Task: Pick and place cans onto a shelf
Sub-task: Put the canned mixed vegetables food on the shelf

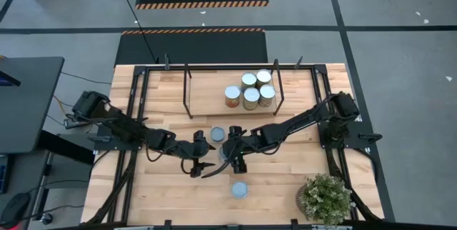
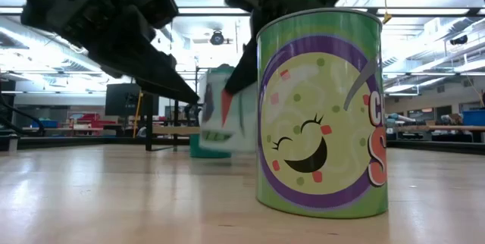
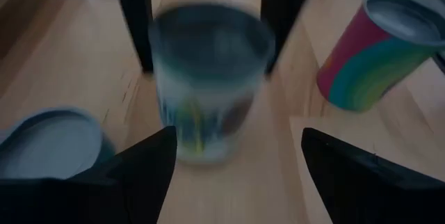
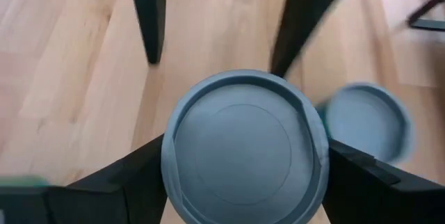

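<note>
Right gripper [image 1: 233,160] clenched on a can [image 4: 243,147] mid-table; left gripper [image 1: 201,167] released beside it. Another can [image 1: 217,134] just behind, one [image 1: 239,188] toward the front edge (five cans [image 1: 250,91] on the shelf [image 1: 207,100]).

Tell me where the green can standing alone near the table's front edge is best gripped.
Probably the green can by its side wall at mid-height, fingers coming down from above on opposite sides: it stands upright, with bare table all around.
</note>
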You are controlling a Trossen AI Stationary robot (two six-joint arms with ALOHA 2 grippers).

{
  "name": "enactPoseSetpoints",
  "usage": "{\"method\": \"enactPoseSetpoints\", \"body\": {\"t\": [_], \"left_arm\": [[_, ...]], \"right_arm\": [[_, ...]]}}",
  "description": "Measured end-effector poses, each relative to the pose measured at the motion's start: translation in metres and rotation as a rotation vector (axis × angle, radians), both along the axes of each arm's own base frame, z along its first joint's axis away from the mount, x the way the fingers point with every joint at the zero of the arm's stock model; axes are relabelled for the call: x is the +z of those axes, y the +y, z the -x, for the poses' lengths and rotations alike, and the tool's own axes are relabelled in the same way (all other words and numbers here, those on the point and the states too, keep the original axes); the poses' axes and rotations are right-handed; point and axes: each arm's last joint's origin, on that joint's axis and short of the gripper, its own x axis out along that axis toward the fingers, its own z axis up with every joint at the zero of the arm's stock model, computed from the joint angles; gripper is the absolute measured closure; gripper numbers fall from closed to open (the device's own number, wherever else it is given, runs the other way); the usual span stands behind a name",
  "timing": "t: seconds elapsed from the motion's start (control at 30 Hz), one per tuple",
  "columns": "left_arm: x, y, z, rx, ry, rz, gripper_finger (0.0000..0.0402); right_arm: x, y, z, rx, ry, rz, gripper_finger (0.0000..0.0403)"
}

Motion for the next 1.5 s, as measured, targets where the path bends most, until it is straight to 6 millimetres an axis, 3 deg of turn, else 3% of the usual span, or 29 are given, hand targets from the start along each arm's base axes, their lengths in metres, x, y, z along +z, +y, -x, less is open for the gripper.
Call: {"method": "enactPoseSetpoints", "body": {"t": [0.2,0.33,0.53,0.77,1.03,1.17,1.3,1.5], "left_arm": [[0.023,0.005,0.011,0.014,-0.027,-0.011,0.0086],[0.031,0.007,0.013,0.027,-0.056,-0.024,0.0086],[0.032,0.008,0.013,0.02,-0.065,-0.055,0.0096],[0.031,0.008,0.013,0.02,-0.057,-0.05,0.0102],[0.029,0.008,0.014,0.028,-0.035,-0.045,0.0102],[0.028,0.009,0.015,0.029,-0.024,-0.049,0.0102],[0.027,0.009,0.016,0.035,-0.01,-0.043,0.0102],[0.027,0.009,0.016,0.042,-0.007,-0.033,0.0102]], "right_arm": [[0.038,-0.006,0.019,-0.024,-0.022,0.027,0.0097],[0.071,-0.024,0.028,-0.073,-0.115,0.075,0.0097],[0.123,-0.072,0.026,-0.14,-0.174,0.114,0.0097],[0.157,-0.149,0.008,-0.198,-0.158,0.176,0.0097],[0.147,-0.236,-0.007,-0.297,-0.113,0.156,0.0096],[0.126,-0.269,-0.012,-0.329,-0.05,0.102,0.0096],[0.111,-0.288,-0.01,-0.381,0.026,0.057,0.0096],[0.106,-0.291,-0.004,-0.405,0.067,0.032,0.0096]]}}
